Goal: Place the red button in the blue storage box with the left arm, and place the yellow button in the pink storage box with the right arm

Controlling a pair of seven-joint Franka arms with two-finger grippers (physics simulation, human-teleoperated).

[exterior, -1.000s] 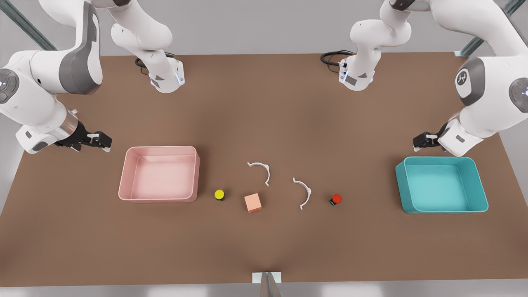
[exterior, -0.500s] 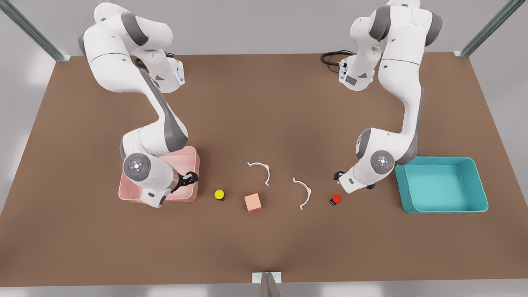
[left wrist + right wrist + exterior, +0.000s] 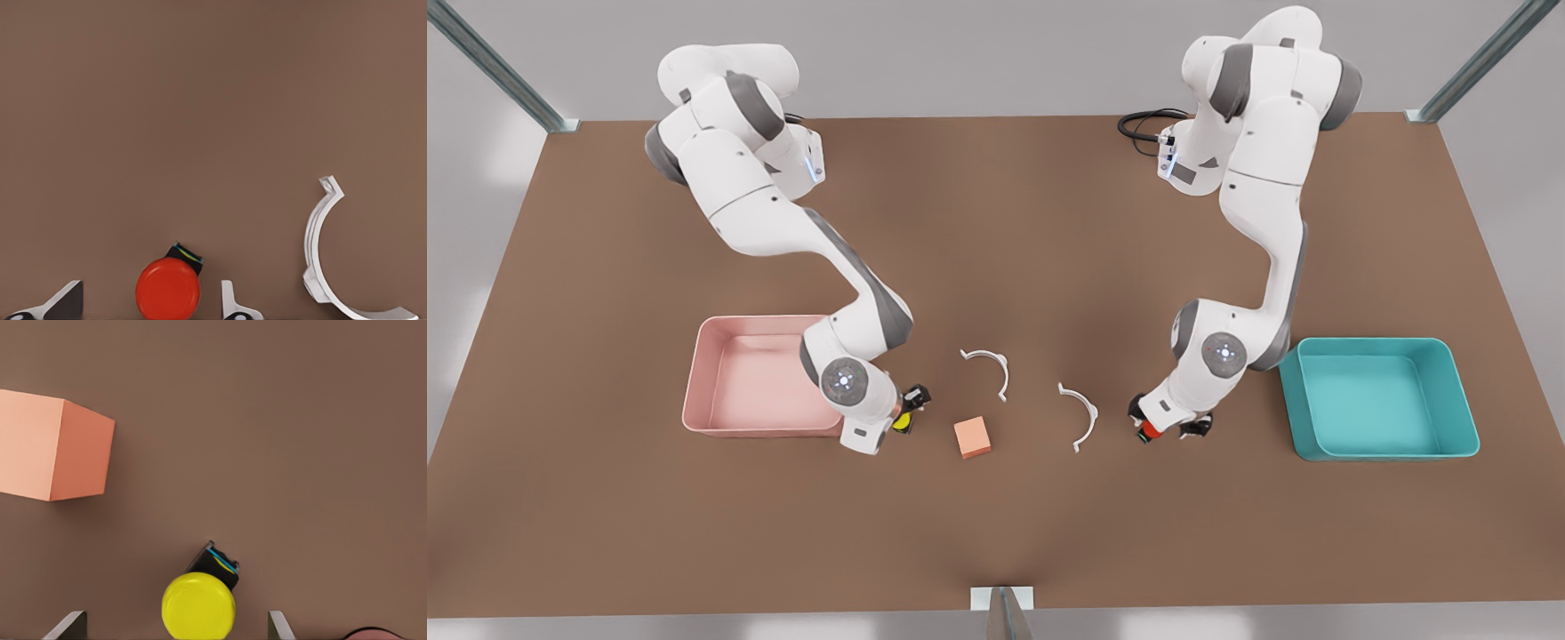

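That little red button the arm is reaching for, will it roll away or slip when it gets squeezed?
The red button stands upright on its base, so it is unlikely to roll if nudged. It looks rigid, unlikely to squash. The left gripper straddles it, open; the smooth cap might slip.

Even, diffuse light falls from above on my worktop [image 3: 996, 222]; it is bright, without glare. The brown surface darkens slightly toward the middle of the front view. Shadows are soft and short: a faint one hugs the cube [image 3: 53, 447], another lies under my arms. The red button [image 3: 167, 290] and yellow button [image 3: 198, 605] render crisp, with smooth shading on their caps. No blur or edge distortion is evident.
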